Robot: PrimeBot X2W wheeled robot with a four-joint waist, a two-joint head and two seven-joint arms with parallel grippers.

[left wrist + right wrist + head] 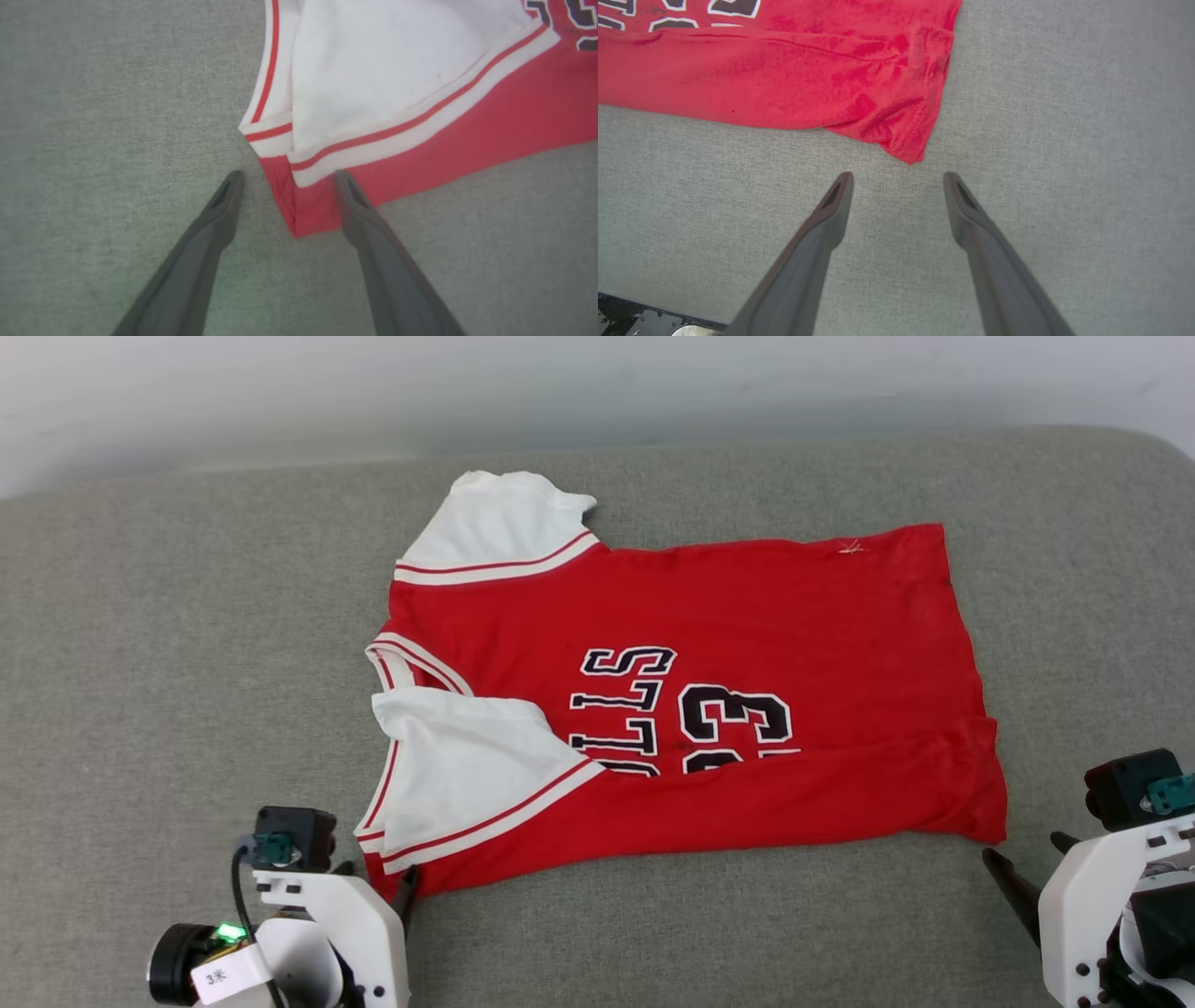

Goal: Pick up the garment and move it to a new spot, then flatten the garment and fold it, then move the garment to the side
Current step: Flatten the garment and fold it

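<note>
The red jersey [709, 709] lies sideways on the grey cushion [187, 663], its near edge folded over the lettering. Our left gripper [288, 176] stands spread astride the near sleeve-side corner. Our right gripper [899, 176], equally spread, waits just short of the hem corner, likely so we can pinch both ends together; cloth contact is unclear.

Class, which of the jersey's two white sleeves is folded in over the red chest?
The near sleeve, by the left pincer; it covers part of the lettering. The far sleeve sticks out past the body.
</note>
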